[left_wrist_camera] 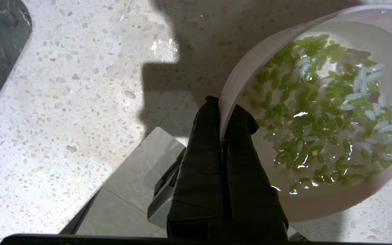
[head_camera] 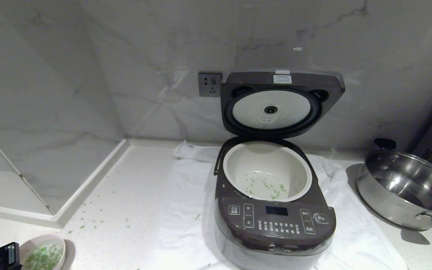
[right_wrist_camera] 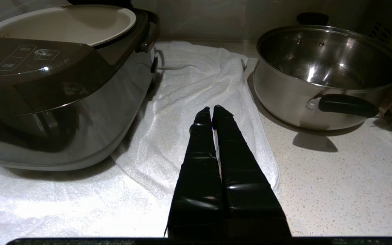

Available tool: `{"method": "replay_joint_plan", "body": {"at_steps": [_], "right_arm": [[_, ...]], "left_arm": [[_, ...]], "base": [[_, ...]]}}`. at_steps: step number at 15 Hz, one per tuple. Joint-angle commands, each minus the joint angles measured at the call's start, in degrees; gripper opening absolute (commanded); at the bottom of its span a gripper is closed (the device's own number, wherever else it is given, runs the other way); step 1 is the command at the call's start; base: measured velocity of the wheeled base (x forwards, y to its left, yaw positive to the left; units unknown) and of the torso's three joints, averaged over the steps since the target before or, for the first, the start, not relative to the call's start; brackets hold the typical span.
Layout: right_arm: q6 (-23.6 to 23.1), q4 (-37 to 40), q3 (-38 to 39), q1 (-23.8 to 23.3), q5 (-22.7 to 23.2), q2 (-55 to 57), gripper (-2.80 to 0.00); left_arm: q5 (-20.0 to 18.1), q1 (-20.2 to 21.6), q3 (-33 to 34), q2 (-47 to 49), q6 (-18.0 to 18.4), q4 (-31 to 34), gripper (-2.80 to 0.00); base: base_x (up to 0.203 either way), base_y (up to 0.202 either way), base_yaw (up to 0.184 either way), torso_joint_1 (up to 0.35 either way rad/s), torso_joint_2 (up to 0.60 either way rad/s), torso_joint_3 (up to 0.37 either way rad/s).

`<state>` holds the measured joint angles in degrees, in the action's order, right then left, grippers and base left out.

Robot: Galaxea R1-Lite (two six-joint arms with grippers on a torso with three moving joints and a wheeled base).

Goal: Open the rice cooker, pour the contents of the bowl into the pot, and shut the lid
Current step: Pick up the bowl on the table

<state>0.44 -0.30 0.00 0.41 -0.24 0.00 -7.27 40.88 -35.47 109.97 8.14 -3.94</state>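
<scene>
The rim of the pink bowl is pinched by the left gripper at the near left of the counter; green pieces lie inside. The rice cooker stands centre, lid raised. The right gripper is closed, empty, over the white towel.

Rice cooker: dark brown top glossy, lower body glossy, mirror-like; inner pot smooth, cream-white
Lid: white inner plate finely dimpled
Bowl: smooth pale pink, looks plastic; contents wet, glistening green bits
Towel: white terry cloth, rough nap
Steel pan: polished metal, black matt handles
Desk: speckled stone, smooth
Wall: glossy grey marble
End effector fingers: black, slight sheen
</scene>
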Motion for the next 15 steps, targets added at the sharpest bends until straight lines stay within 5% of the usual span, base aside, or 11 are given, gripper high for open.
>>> {"method": "replay_joint_plan", "body": {"at_steps": [1,15], "right_arm": [[0.00,-0.03,0.09,0.02,-0.02,-0.01,-2.80],[0.00,-0.05,0.09,0.02,-0.02,-0.03,-2.80]], "left_arm": [[-0.03,-0.37,-0.39,-0.37,0.04,-0.11,-2.80],[-2.75,-1.51,-0.47,-1.60,-0.11,-0.11,-2.80]], "base": [[0.000,0.000,0.000,0.000,0.00,0.000],[0.000,0.000,0.000,0.000,0.00,0.000]]}}
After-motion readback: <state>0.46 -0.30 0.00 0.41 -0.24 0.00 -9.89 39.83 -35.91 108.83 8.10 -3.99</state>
